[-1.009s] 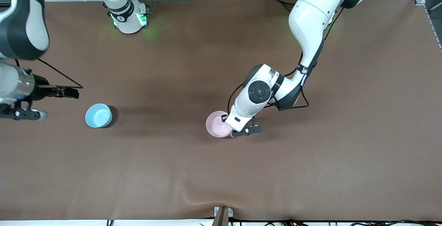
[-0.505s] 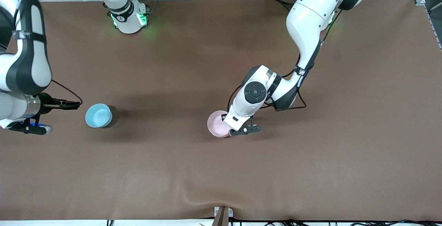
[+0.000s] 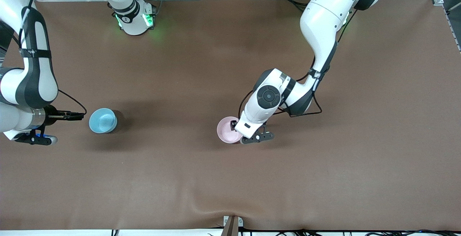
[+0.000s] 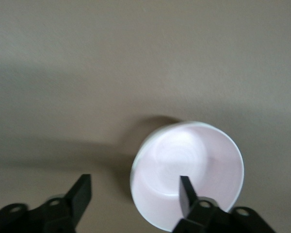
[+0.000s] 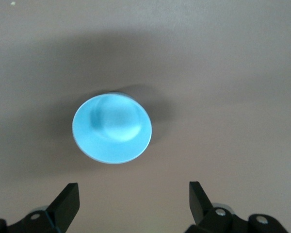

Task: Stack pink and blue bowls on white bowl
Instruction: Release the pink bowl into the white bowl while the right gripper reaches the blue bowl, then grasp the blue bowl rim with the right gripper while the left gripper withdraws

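Two bowls sit well apart on the table [image 3: 324, 178]. Left gripper [image 4: 136, 194] is spread wide at the pink bowl [image 3: 227, 130], one finger [image 4: 186, 191] inside its rim, one outside. Right gripper [image 5: 133, 199], also spread, hovers beside the blue bowl [image 3: 103, 120] at the right arm's end.

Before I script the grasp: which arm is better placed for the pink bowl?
Left. Its open gripper already straddles the pink bowl's rim; the right gripper, open, sits by the blue bowl.

Count: 1 pink bowl [image 3: 227, 130], 1 blue bowl [image 3: 102, 120], 2 arms, each with 1 two-finger gripper
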Robot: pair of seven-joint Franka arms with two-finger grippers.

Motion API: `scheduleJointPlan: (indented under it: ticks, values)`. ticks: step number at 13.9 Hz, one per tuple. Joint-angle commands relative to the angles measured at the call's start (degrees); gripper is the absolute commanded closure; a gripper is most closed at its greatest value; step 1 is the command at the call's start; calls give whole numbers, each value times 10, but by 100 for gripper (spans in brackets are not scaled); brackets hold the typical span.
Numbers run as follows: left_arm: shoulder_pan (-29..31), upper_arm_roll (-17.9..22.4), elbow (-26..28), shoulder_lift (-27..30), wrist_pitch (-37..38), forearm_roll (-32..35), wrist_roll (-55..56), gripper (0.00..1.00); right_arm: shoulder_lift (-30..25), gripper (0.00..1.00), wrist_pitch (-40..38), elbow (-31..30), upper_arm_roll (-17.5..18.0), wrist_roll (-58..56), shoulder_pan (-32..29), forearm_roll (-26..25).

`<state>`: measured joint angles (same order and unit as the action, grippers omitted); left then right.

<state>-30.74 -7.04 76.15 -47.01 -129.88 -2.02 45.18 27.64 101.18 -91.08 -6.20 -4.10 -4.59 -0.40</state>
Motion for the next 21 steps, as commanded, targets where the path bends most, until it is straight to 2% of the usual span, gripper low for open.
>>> scheduleJointPlan:
  ticks: [1,5,6,9,11,13,14,15,17,19,21]
  values:
    - [1,19,1,29,31,41,13,0,35,0,45,3,7,-41,-23,0]
    - [27,38,0,47,52,77,-9,0,82,0,94,2,7,-115,-54,45]
    - [64,27,1,61,54,79,-39,0,82,0,88,-7,7,-120,-56,53]
    - [119,13,1,83,87,75,-139,0,81,0,92,-58,7,-122,-58,87]
    - [175,-16,1,103,123,71,-198,0,86,0,91,-65,7,-121,-58,92]
    - [216,-29,1,125,159,71,-224,0,92,2,90,-65,7,-121,-58,93]
    - [237,-42,1,143,179,71,-230,0,94,20,92,-64,7,-121,-59,93]
    - [265,-66,1,162,207,71,-231,0,96,45,94,-63,7,-121,-58,99]
    - [285,-76,2,205,257,70,-231,0,99,97,107,-63,7,-121,-58,116]
    - [281,-67,1,254,322,70,-232,0,104,100,125,-63,7,-121,-59,117]
    - [286,-60,1,295,378,69,-280,0,104,100,128,-62,7,-121,-59,117]
